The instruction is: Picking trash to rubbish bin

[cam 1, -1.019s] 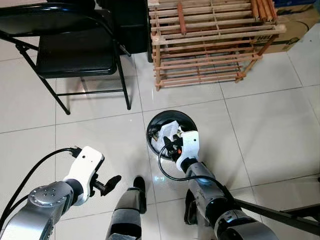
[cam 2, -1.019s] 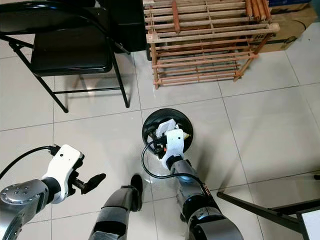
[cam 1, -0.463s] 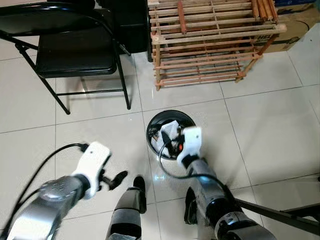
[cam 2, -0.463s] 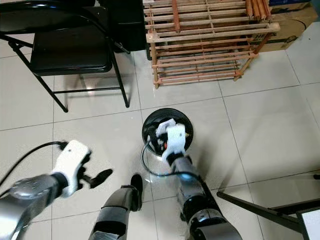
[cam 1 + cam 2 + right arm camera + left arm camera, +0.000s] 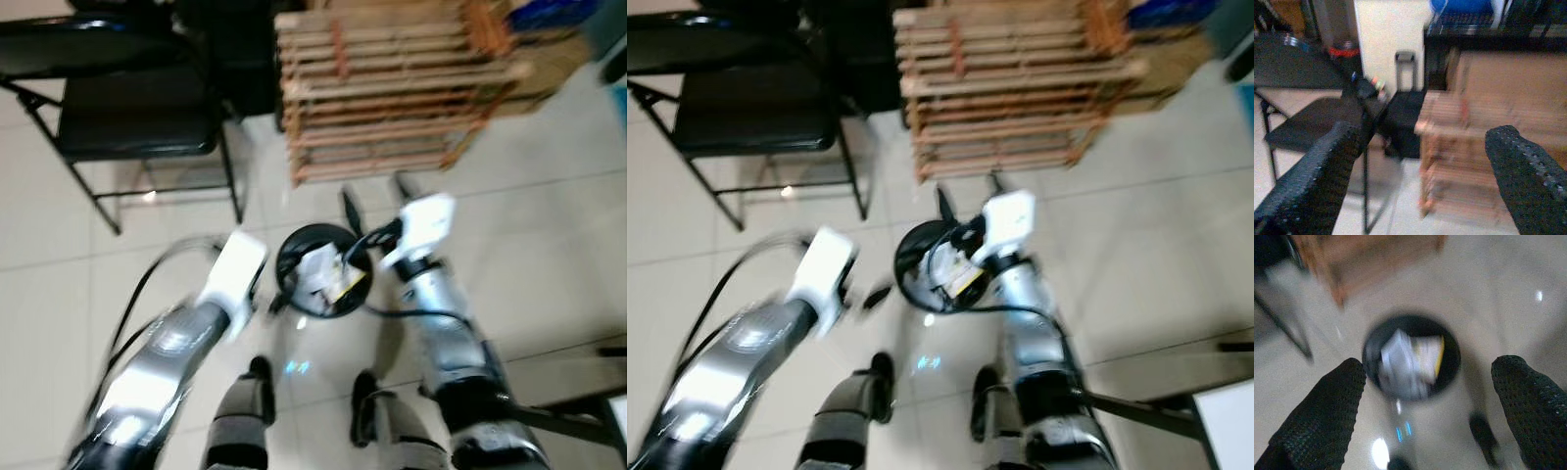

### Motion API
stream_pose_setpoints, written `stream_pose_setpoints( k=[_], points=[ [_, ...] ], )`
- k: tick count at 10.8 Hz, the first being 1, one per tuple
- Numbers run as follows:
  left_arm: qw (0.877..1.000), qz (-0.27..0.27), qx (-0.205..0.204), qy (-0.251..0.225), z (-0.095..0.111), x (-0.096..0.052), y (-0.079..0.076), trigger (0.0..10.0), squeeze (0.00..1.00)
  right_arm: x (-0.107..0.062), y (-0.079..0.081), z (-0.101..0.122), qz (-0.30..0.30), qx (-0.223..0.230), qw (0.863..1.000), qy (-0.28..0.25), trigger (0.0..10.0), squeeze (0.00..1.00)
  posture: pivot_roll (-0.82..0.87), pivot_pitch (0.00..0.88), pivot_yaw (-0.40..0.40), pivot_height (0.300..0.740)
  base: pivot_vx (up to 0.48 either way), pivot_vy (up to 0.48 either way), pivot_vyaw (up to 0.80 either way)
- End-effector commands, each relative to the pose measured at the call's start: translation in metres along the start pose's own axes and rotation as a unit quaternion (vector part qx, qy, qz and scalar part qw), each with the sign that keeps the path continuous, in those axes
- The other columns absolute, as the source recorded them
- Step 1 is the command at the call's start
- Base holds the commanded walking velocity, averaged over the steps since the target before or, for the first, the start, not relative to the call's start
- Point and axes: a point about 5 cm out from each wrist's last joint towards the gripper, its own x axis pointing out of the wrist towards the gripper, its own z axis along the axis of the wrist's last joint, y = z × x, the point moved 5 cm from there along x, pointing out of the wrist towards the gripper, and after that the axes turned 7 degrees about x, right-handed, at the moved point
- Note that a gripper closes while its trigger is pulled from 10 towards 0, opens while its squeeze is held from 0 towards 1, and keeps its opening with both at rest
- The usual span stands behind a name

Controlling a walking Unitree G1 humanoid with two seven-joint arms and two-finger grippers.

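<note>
Round black rubbish bin (image 5: 323, 271) upright on the pale tiled floor (image 5: 549, 225), mouth facing straight up, no long axis to speak of; just ahead of the robot's two feet, near side of a wooden slatted rack (image 5: 392, 93), black folding chair (image 5: 127, 108) off to the far left. Inside the bin, crumpled white paper with a yellow-edged piece (image 5: 328, 277) lying in a loose heap, blurred, so direction of any single piece cannot be told. Compared with a second ago, right gripper (image 5: 965, 196) raised out of the bin, now beyond its far rim, fingers spread wide and holding nothing, pointing away toward the rack and chair. Left gripper (image 5: 1432, 401) swung in from the left, now just beside the bin's left rim, fingers (image 5: 1327, 406) parted wide and empty, aimed down at the bin's mouth. Whole head view smeared with motion and shifted slightly since then.
</note>
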Motion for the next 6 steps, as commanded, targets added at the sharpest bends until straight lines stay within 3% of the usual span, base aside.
stream_pose_setpoints(
  k=[1,2,3,4,6],
  points=[
    [1.0,0.001,0.005,0.0,-0.006,0.002,-0.005,10.0,0.0,-0.007,-0.001,-0.002,-0.002,-0.009,1.0,0.01,10.0,1.0,0.26,0.237,-0.047,0.74,0.0,0.0,0.0],
    [0.997,0.023,0.019,-0.066,0.021,0.018,-0.002,10.0,0.0,-0.019,-0.01,0.021,-0.02,-0.041,0.999,-0.006,10.0,0.69,0.22,0.179,-0.049,0.74,0.0,0.0,0.0],
    [0.996,0.029,0.028,-0.085,0.027,0.023,-0.002,10.0,0.0,-0.024,-0.014,0.027,-0.031,-0.05,0.998,-0.005,10.0,0.09,0.2,0.166,-0.05,0.74,0.0,0.0,0.0],
    [0.99,0.038,0.042,-0.131,0.044,0.03,-0.004,10.0,0.0,-0.041,-0.026,0.039,-0.066,-0.061,0.996,-0.001,10.0,0.0,0.18,0.138,-0.054,0.74,0.0,0.0,0.0],
    [0.984,0.049,0.036,-0.168,0.064,0.043,-0.007,10.0,0.0,-0.067,-0.039,0.052,-0.11,-0.082,0.99,0.011,10.0,0.0,0.14,0.101,-0.057,0.74,0.0,0.0,0.0]
  ],
)
